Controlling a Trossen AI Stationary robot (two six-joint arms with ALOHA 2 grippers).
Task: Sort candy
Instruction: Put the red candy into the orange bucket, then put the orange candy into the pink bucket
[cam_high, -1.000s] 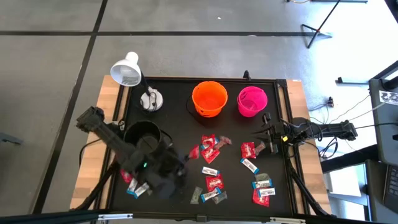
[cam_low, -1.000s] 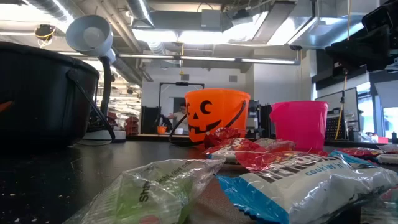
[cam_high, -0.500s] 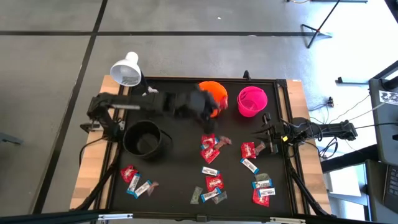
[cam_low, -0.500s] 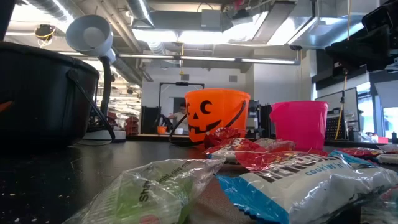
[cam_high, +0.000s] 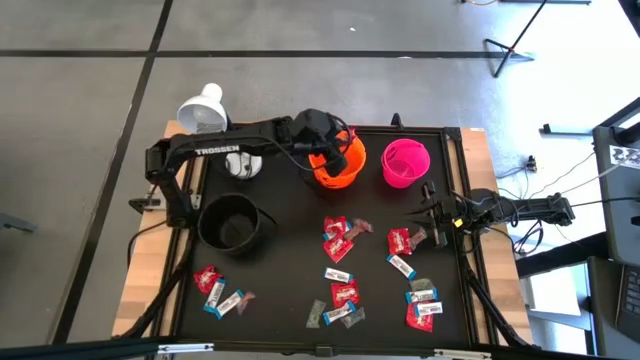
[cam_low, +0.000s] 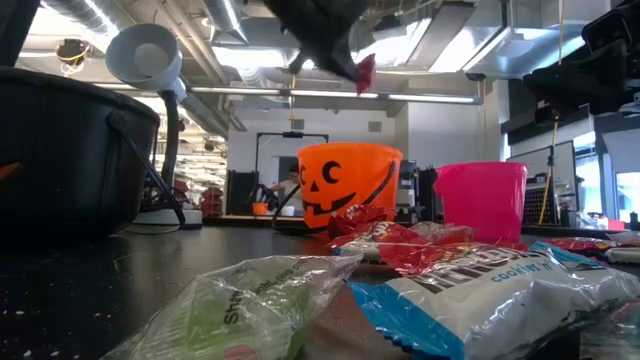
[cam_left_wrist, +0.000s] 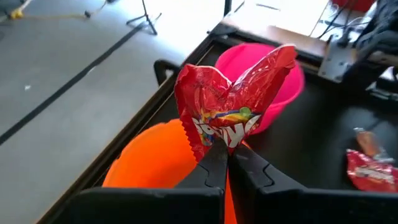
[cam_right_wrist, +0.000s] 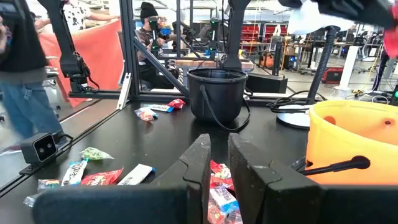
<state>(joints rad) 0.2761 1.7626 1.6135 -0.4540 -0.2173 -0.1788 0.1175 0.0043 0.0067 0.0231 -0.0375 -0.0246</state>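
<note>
Now the left arm is stretched across the back of the table, while one second ago it was bent low near the front-left corner, over the sweets lying there. Its left gripper (cam_left_wrist: 225, 163) is pressed together on a red candy packet (cam_left_wrist: 231, 106) and holds it above the orange pumpkin bucket (cam_high: 336, 165), with the pink bucket (cam_high: 405, 162) just beside. I judge that the pick is done and that the drop into the orange bucket comes next, so the red wrappers seem to go there.

The right gripper (cam_high: 429, 222) waits at the right side of the table, its fingers a little apart with nothing between them. Near it lie red and blue-and-white candies (cam_high: 410, 250). A middle group (cam_high: 338, 240) and a small group (cam_high: 218, 292) at the front left are not yet sorted. The black bucket (cam_high: 233, 222) stands at the left.

About writing: the arm carries the word "TROSSEN" in white. The held packet shows white lettering beside a rainbow, which looks like Skittles, but it is creased. In the low view a blue-and-white wrapper (cam_low: 500, 290) reads "cookies", and a greenish clear wrapper (cam_low: 255, 300) begins with "Sh".
</note>
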